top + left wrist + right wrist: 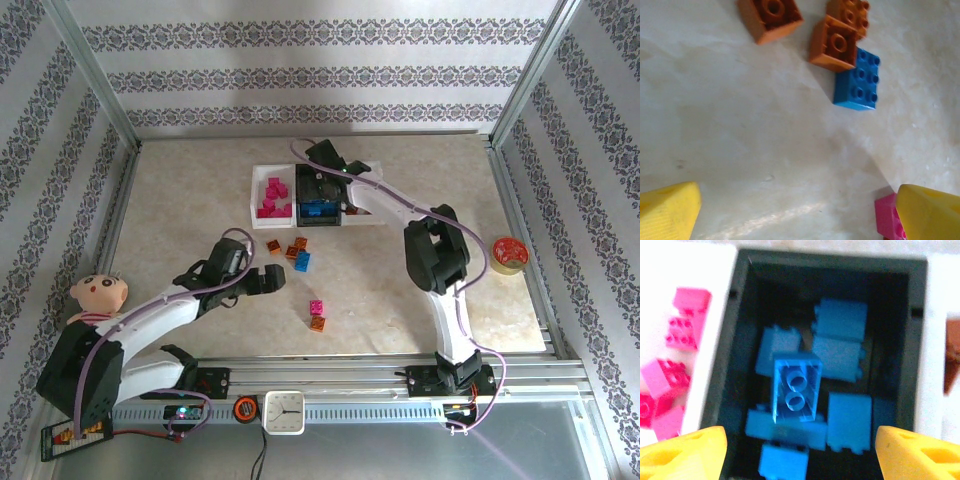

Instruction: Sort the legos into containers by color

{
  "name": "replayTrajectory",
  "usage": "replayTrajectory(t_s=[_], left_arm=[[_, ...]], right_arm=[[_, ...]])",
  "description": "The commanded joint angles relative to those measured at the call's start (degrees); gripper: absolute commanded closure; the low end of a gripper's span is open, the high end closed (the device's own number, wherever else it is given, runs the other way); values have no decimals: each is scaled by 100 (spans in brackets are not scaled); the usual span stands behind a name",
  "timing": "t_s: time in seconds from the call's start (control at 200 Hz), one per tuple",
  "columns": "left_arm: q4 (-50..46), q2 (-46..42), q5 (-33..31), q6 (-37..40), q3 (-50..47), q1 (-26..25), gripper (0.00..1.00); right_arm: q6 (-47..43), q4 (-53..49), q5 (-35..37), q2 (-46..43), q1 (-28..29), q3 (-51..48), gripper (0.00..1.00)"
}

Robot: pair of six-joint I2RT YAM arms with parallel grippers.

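Observation:
Three containers stand in a row at the back: a white bin [256,196] with pink legos [272,196], a black bin [301,200] with blue legos [320,211], and a white bin [368,218] largely hidden under my right arm. My right gripper [800,455] hovers open over the black bin [830,262]. Below it a blue brick [796,387] lies underside up on several other blue ones. My left gripper [800,215] is open low over the table. Ahead of it are orange bricks [835,45] and a blue brick [857,80], with a pink brick [886,220] at its right finger.
Loose bricks lie mid-table: orange ones [273,246], a blue one [302,261], a pink one [316,307] and an orange one [318,323]. A doll [97,290] sits at the left, a red-orange disc [509,253] at the right, and a white clock [284,411] on the front rail.

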Motion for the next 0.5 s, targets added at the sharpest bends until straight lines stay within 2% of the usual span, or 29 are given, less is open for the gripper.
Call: replayTrajectory(t_s=[0.0, 0.1, 0.27, 0.5], left_arm=[[103, 286, 125, 203, 330, -530, 1], [132, 732, -33, 194, 582, -1018, 7], [115, 1390, -92, 212, 1044, -1517, 16], [-831, 2135, -649, 557, 1750, -2136, 25]], right_arm=[[136, 328, -7, -730, 2, -753, 21], [211, 613, -33, -1191, -15, -1520, 21], [261, 877, -54, -1859, -58, -2527, 21], [316, 1195, -139, -2785, -223, -3623, 20]])
